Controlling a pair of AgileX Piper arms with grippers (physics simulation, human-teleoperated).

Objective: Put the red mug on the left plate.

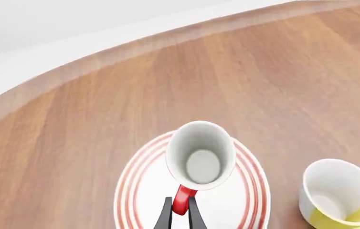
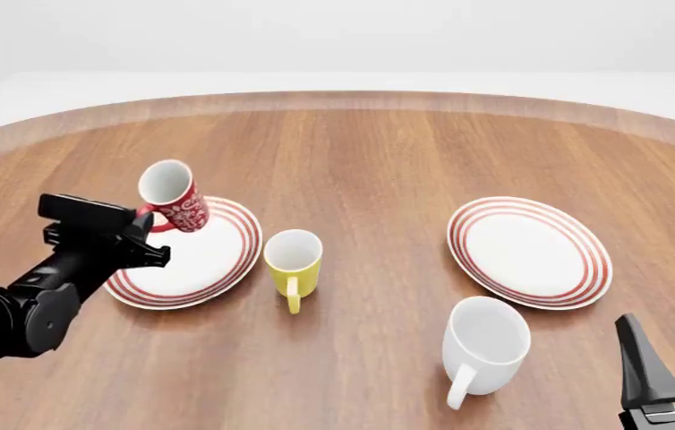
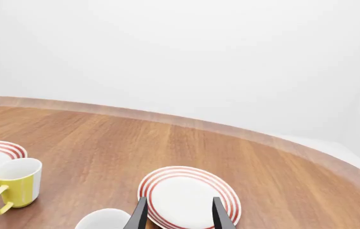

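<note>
- In the front view, the left gripper (image 2: 147, 235) is being plainly shown at the left edge, its fingers closed on the red mug's handle.
- In the left wrist view, the fingers (image 1: 164, 215) are being shown closed tightly on the red handle of the red mug (image 1: 200, 155); only the white inside and the handle are visible, the pattern being hidden.
- The right gripper (image 2: 672, 358) is being cut off at the front view's lower right corner; in its own wrist view the jaws are standing apart with nothing between them.
- No writing or brand is being shown anywhere; only a white swirl pattern on the mug's red wall can be made out.
- The red mug is being held over the far edge of the left plate (image 2: 212, 260), tilted, its mouth pointing up and to the left, its handle toward the gripper.
- Whether its base is touching the plate cannot be told.
- The yellow mug (image 2: 294, 262) is standing just beside the plate's right rim.
</note>
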